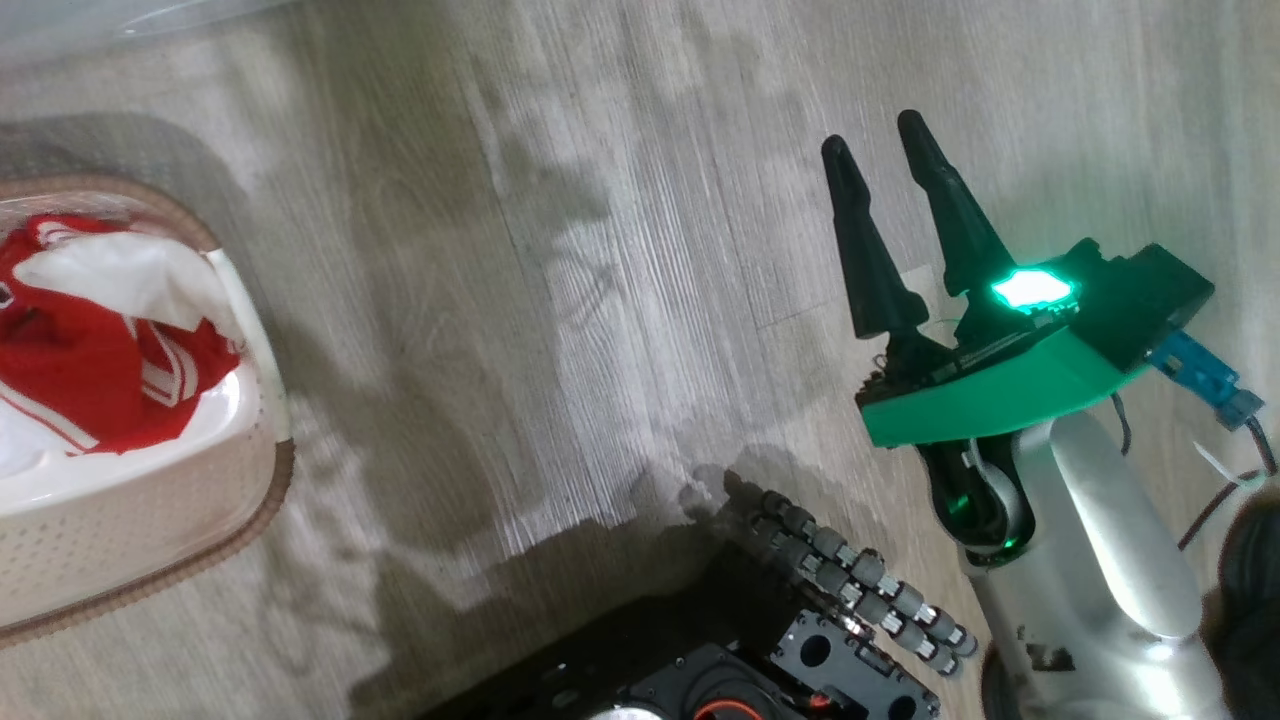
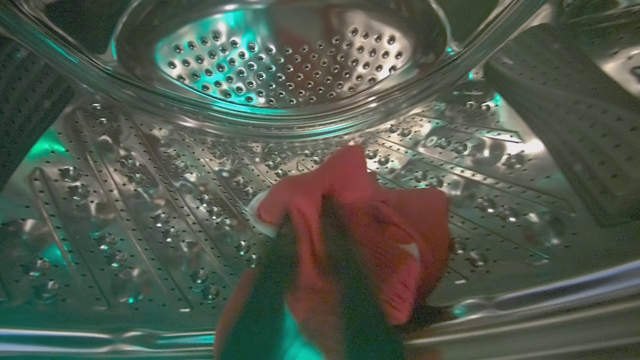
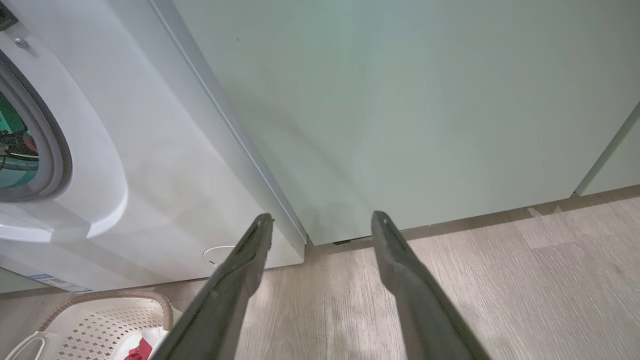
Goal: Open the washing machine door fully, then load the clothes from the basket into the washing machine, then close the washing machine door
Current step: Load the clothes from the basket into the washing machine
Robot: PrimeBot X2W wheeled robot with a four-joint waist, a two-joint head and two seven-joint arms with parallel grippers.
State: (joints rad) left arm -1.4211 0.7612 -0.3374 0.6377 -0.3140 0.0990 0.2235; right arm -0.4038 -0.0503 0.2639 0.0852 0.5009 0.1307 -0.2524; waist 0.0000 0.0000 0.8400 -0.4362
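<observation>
Down at the near edge of the wood-grain floor (image 1: 600,250), the robot's dark base (image 1: 800,660) is cut off by the head view's bottom edge. Just beyond it the right gripper (image 1: 873,137) hangs over bare floor, its two long fingers spread wide with nothing between them.

At the floor's left side stands the basket (image 1: 150,520), only partly in that view. The clothes (image 1: 80,360), red and white with white stripes, lie heaped inside it against its right wall.

Past the basket stands the washing machine (image 3: 150,150), with a pale green cabinet door (image 3: 400,100) just beside it. The right wrist view catches only a slice of the grey gasket (image 3: 52,150), with a dim teal glow behind it.

Inside the steel drum (image 2: 125,200), the left gripper (image 2: 307,215) stands narrow. A red garment (image 2: 390,240) is caught between its blurred fingers and bunched over their tips, above the drum's lower wall near the front lip. How firmly the cloth is pinched is hard to make out. Farther in, dark ribbed paddles (image 2: 575,125) sit at both sides, cut off. At the far end is a shiny round dished part (image 2: 280,65) with holes.
</observation>
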